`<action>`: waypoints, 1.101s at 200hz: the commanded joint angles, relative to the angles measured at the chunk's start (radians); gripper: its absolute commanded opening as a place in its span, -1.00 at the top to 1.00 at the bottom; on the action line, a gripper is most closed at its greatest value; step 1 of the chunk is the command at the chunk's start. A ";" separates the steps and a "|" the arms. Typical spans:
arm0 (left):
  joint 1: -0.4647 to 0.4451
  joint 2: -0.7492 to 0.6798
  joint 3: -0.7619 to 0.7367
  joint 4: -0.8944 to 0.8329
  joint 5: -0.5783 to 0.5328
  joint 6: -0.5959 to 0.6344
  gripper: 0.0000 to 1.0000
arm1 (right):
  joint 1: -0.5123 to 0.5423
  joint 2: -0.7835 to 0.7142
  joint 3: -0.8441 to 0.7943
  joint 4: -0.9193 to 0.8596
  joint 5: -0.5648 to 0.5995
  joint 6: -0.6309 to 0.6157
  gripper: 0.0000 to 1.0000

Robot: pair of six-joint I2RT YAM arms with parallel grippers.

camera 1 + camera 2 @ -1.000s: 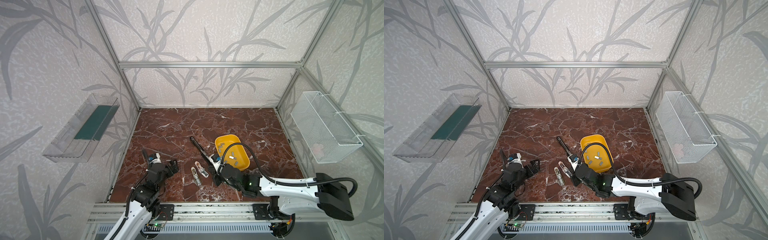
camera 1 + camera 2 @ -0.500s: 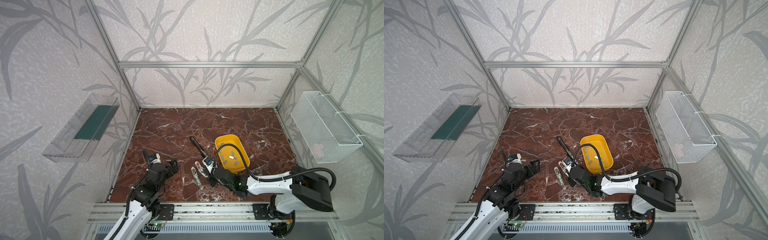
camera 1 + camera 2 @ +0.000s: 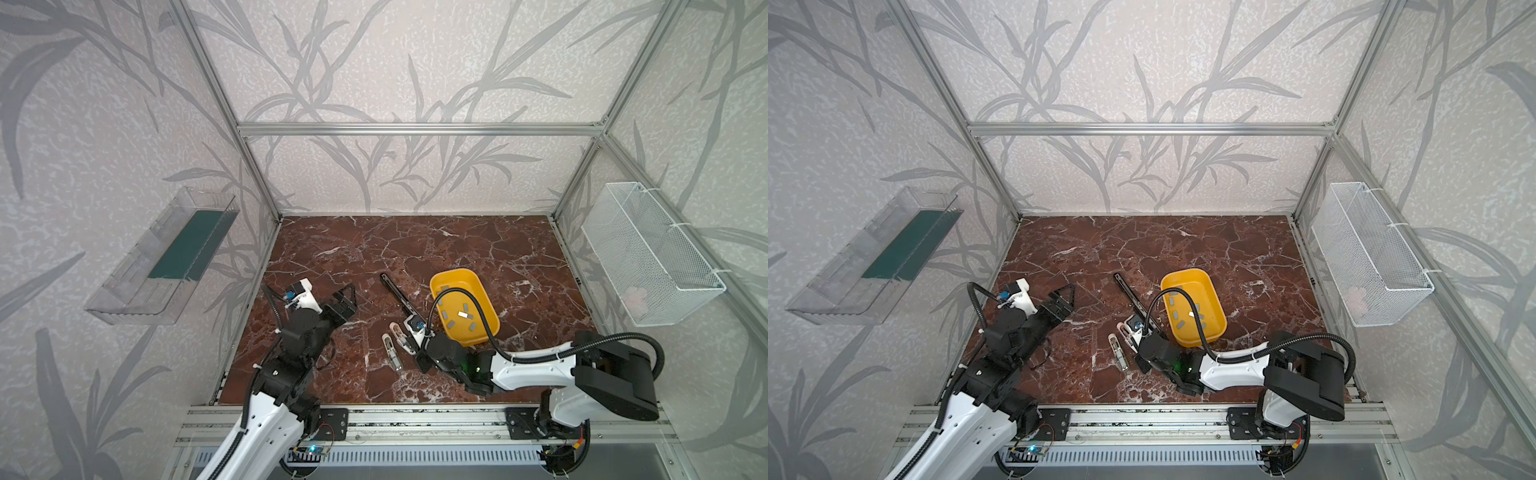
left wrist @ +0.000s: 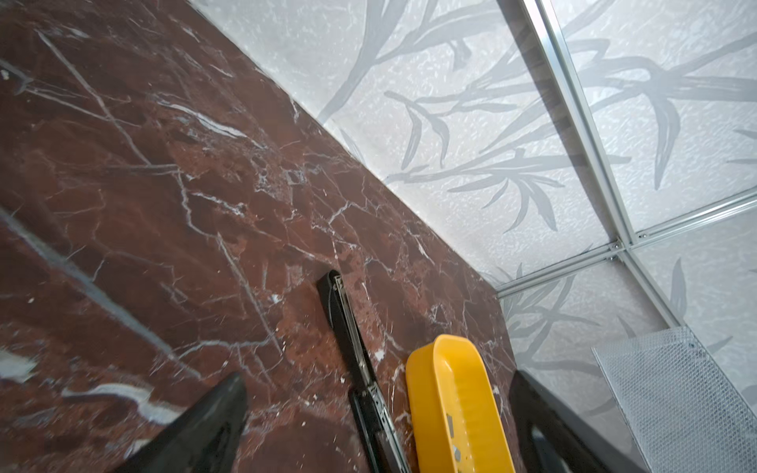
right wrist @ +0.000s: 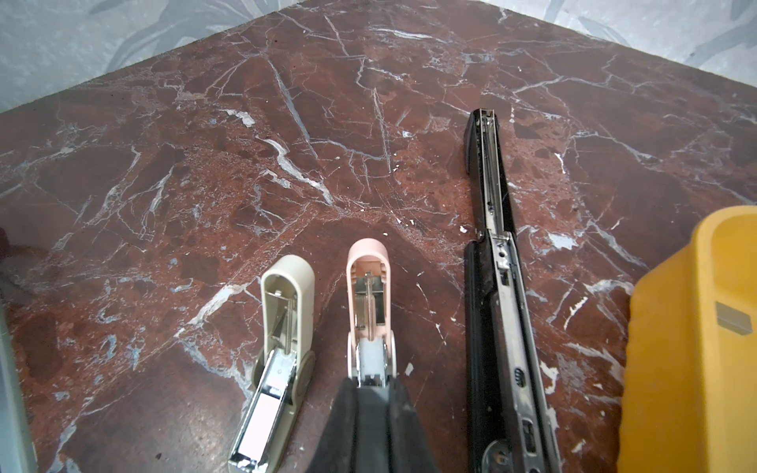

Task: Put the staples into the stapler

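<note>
The tabletop [image 3: 415,249] looks glossy marble, the tray [image 5: 672,348] smooth yellow plastic, the staples [image 5: 733,320] grey metal.

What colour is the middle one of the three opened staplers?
Pale pink. The mini stapler shows best in the right wrist view.

Yellow tray [image 3: 478,286], grey staples [image 5: 733,318], pink stapler [image 5: 367,262], beige stapler [image 5: 305,282], maroon table [image 5: 205,164] (white-veined)

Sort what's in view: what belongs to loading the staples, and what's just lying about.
Job: small flat grey metal staples in the yellow plastic tray; opened pink mini stapler, with the shut right gripper at it.

Lying about: opened beige mini stapler; long black stapler, also opened; clear plastic wall shelf; white wire basket.
</note>
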 commanded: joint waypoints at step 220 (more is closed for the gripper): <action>0.024 0.457 -0.025 0.373 0.078 0.133 -0.99 | 0.003 0.133 0.090 -0.015 0.015 -0.060 0.89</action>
